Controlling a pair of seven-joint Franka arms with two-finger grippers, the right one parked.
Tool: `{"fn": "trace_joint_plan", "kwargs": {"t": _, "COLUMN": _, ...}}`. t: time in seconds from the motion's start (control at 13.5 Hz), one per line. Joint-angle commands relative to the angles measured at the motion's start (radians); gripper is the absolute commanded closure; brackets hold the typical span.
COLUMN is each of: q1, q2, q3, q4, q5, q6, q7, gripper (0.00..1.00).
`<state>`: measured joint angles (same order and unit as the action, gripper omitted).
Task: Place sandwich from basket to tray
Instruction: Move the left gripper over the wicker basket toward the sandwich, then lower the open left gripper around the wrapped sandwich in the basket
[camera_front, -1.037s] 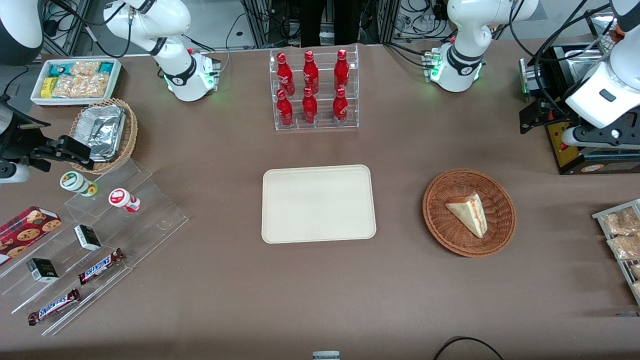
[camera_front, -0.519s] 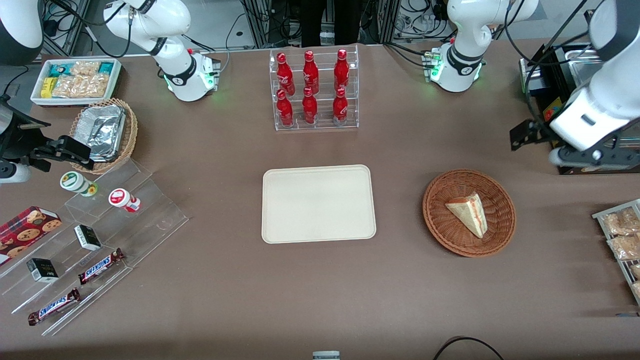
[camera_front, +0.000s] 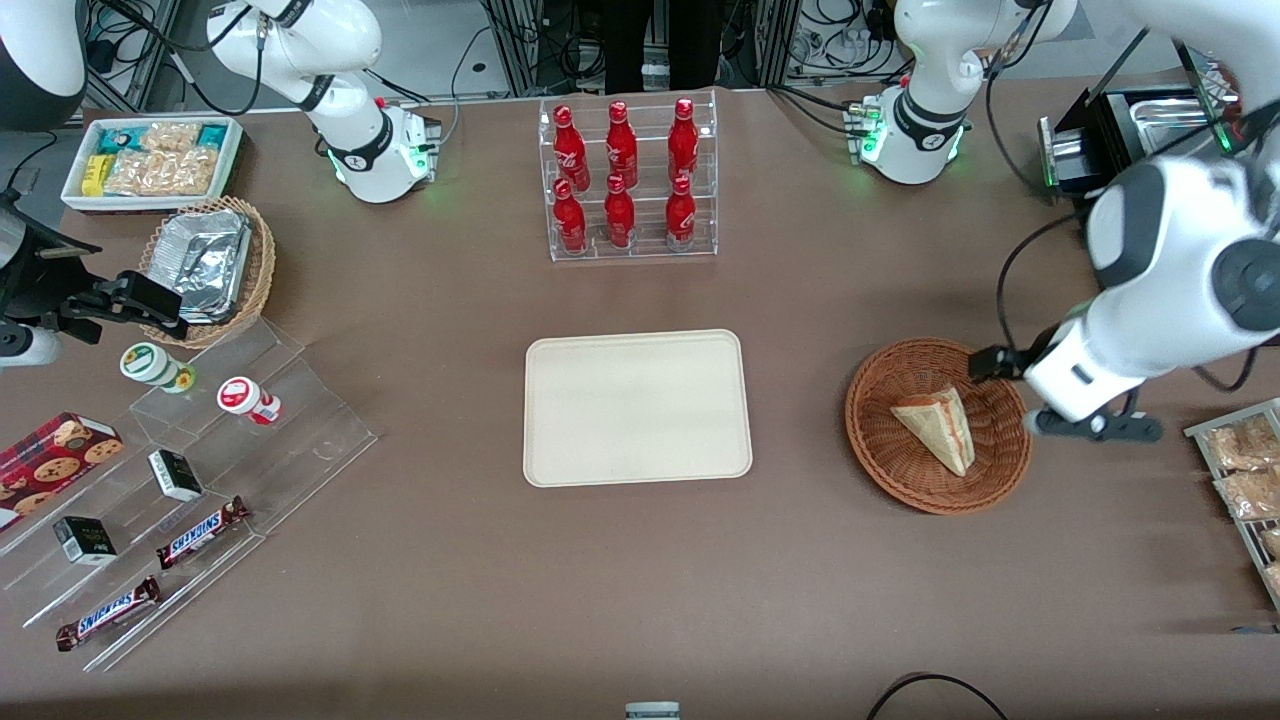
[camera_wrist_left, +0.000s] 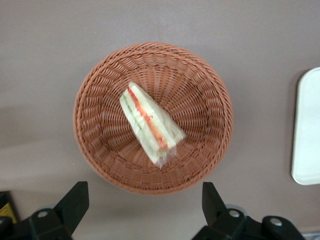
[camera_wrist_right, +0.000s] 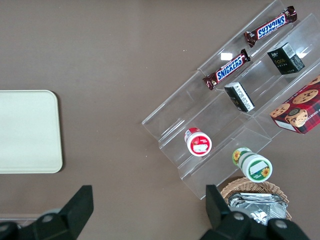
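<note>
Across the brown table (camera_front: 420, 560), the cream tray (camera_front: 637, 407) lay bare at centre, nothing yet set on it, with the rack of red bottles (camera_front: 628, 180) farther from the front camera. Toward the working arm's end, the reddish-brown wicker basket (camera_front: 880, 440) still cradled the sandwich (camera_front: 938, 428), a pale triangular wedge lying flat with its red and orange filling showing along the cut edge. What had changed in the last second was the working arm: from a spot up beside the black machine (camera_front: 1120, 130) at the table's edge it had swung down and in, until its end effector (camera_front: 1075, 405) hung well above the basket's rim on the side away from the tray. The wrist camera bore this out, looking straight down on the basket (camera_wrist_left: 152, 117) and the sandwich (camera_wrist_left: 150, 125) in its wrap, with the end effector (camera_wrist_left: 145, 205) spread wide, its two black fingers (camera_wrist_left: 75, 200) standing well apart and holding nothing. A corner of the tray (camera_wrist_left: 306, 130) showed at the frame's edge. The approach looked almost complete; the pick itself had not begun, and a final shift over the wedge and a descent seemed to be what remained before any grasp.
</note>
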<state>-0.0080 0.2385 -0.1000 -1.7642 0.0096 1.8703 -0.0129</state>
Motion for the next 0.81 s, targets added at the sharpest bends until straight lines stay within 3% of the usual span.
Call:
{"fn": "trace_joint_plan", "kwargs": {"t": 0.0, "q1": 0.002, "q2": -0.016, "q3": -0.001, "q4": -0.098, "q5": -0.003, "q6": 0.123, "q7": 0.011, "gripper": 0.00}}
{"fn": "trace_joint_plan", "kwargs": {"t": 0.3, "q1": 0.005, "q2": -0.005, "q3": 0.000, "q4": -0.181, "q5": -0.005, "q6": 0.249, "q7": -0.039, "gripper": 0.00}}
{"fn": "trace_joint_plan", "kwargs": {"t": 0.74, "q1": 0.000, "q2": -0.002, "q3": -0.001, "q4": -0.300, "q5": -0.005, "q6": 0.443, "q7": -0.566, "gripper": 0.00}}
